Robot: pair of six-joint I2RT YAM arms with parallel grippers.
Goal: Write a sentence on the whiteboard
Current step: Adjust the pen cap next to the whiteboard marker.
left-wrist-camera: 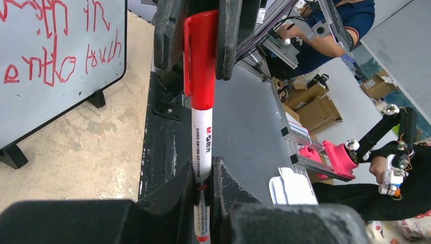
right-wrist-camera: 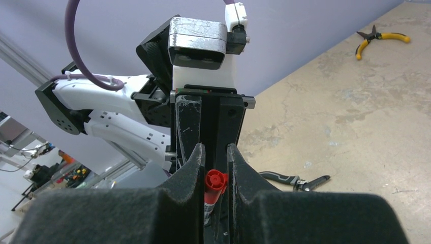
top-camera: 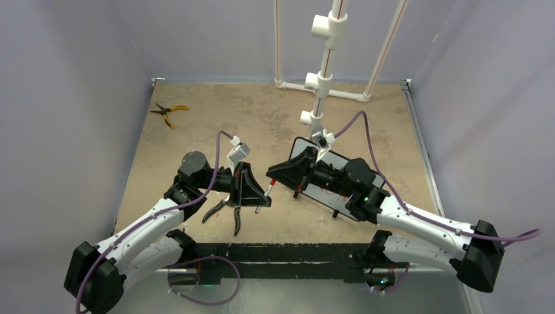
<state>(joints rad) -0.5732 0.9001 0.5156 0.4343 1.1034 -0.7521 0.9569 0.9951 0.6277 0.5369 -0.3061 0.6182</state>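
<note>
The marker (left-wrist-camera: 202, 137) hangs in the air between the two arms, held at both ends. The left gripper (left-wrist-camera: 202, 175) has its jaws clamped on the white barrel. The right gripper (right-wrist-camera: 215, 168) has its jaws clamped on the red cap (left-wrist-camera: 201, 56), which is seated on the barrel. The barrel bears a red "M&G" logo just under the cap. Below it run lines of black print too small to read.

The whiteboard (left-wrist-camera: 30, 112) stands on its small black feet on the bench (top-camera: 262, 118), right of centre, partly under the right arm's wrist. The sentence (left-wrist-camera: 45, 66) is red scrawl in about two lines across its white face. From the left wrist view it shows at an angle and cut off at the edge, and I cannot read the words.

Black-handled pliers (top-camera: 226, 212) lie on the bench just under the left gripper. Yellow-handled pliers (top-camera: 169, 111) lie well apart, near the far left corner.
</note>
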